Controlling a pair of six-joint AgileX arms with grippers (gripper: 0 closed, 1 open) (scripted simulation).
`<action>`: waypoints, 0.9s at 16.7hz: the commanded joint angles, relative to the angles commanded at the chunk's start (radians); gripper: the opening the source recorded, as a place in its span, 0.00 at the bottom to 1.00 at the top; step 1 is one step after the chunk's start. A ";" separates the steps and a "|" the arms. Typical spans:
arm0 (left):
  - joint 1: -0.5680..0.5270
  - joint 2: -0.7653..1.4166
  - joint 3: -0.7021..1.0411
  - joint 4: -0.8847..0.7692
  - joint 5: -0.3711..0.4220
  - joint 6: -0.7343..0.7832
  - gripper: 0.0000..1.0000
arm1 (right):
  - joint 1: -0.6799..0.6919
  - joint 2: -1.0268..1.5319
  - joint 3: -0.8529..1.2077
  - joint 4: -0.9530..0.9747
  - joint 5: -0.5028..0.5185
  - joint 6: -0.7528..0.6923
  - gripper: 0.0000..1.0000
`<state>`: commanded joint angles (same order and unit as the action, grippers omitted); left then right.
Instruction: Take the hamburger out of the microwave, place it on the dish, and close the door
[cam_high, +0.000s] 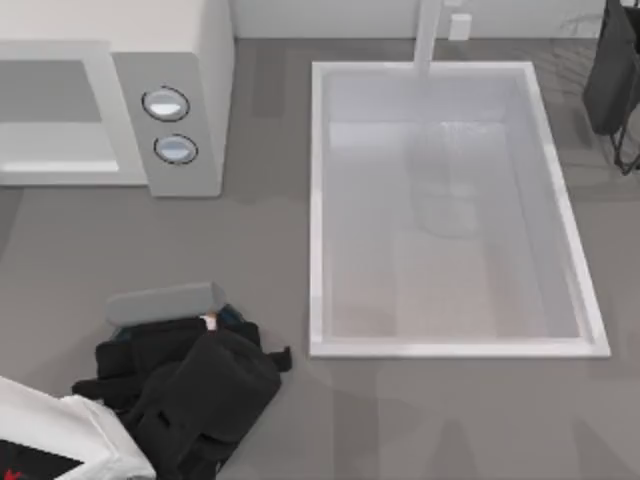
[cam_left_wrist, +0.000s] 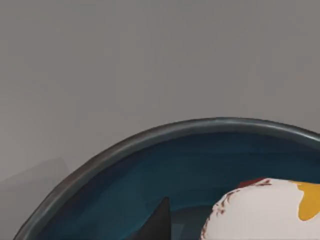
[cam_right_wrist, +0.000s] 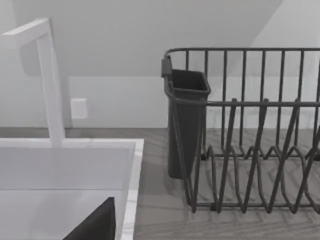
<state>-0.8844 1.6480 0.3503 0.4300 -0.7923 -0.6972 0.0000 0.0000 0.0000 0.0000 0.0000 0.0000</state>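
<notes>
While your left gripper (cam_high: 205, 335) hangs low over the round, shallow teal-blue dish (cam_left_wrist: 150, 135) near the table's front left, the small blocky whitish hamburger with orange-yellow patches (cam_left_wrist: 260, 215) sits inside the dish's rim. It is just beside a dark tip of that gripper. Whether the gripper is clamped on the burger or has let go you cannot tell, nor whether the burger rests on the dish's floor or hangs just above it. The burger is a squat lump with no clear long axis, so its heading matters little.

Placing looks all but done; closing the door comes next, I judge. That move turns on one relation. The large white boxy microwave with its grey control panel (cam_high: 135, 120) lies up the top view from the gripper and slightly left, well apart across bare grey table. Beside the panel you see what looks like an open cavity; how the door stands you cannot tell. Your left arm is much the nearer. The right arm (cam_high: 612, 70) is parked at the far right beyond the white rectangular sink basin (cam_high: 318, 200), facing a dark wire dish rack (cam_right_wrist: 250, 125).

By count: one hamburger, one dish, one microwave with two round silver-rimmed knobs (cam_high: 165, 103), one sink, one rack.
</notes>
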 joint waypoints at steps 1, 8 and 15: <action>0.000 0.000 0.000 0.000 0.000 0.000 0.15 | 0.000 0.000 0.000 0.000 0.000 0.000 1.00; 0.000 0.000 0.000 0.000 0.000 0.000 0.68 | 0.000 0.000 0.000 0.000 0.000 0.000 1.00; 0.000 0.000 0.000 0.000 0.000 0.000 1.00 | 0.000 0.000 0.000 0.000 0.000 0.000 1.00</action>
<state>-0.8844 1.6480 0.3503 0.4300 -0.7923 -0.6972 0.0000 0.0000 0.0000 0.0000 0.0000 0.0000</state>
